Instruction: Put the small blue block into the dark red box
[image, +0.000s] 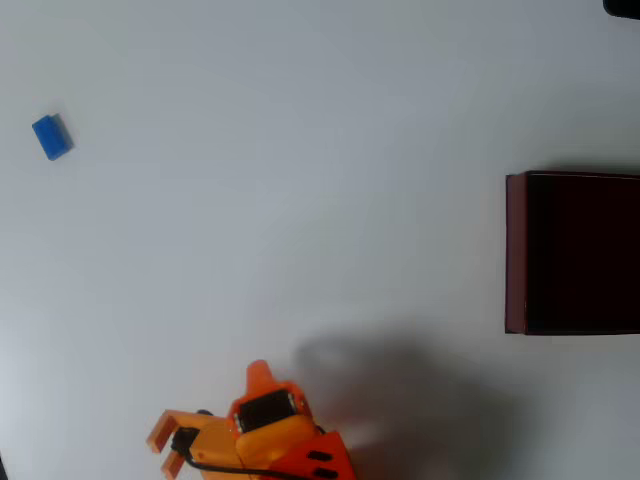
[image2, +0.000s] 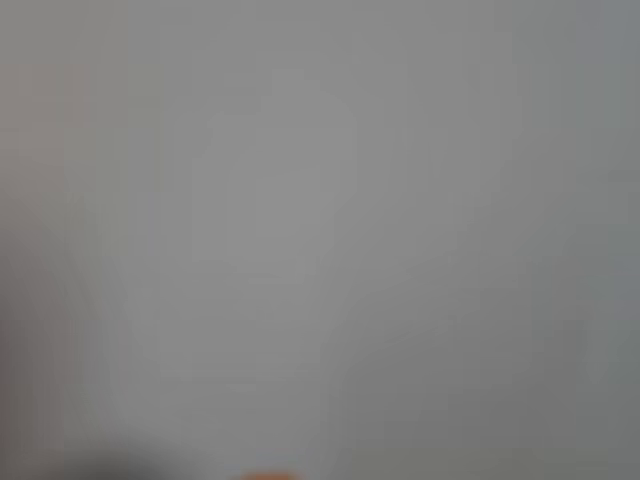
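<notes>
The small blue block (image: 52, 137) lies alone on the white table at the far upper left of the overhead view. At the right edge, cut off by the frame, stands the dark red box (image: 516, 252), with maroon walls and a near-black inside. My orange gripper (image: 161, 450) is at the bottom edge, pointing toward the top of the view, far below the block and well left of the box. Its two fingers stand apart with nothing between them. In the wrist view there is blurred grey table and an orange sliver (image2: 268, 476) at the bottom edge.
The white table (image: 300, 200) stretches bare between block, box and arm. The arm's soft shadow (image: 400, 390) falls to the right of the orange arm body (image: 275, 435). A dark object (image: 624, 6) pokes in at the top right corner.
</notes>
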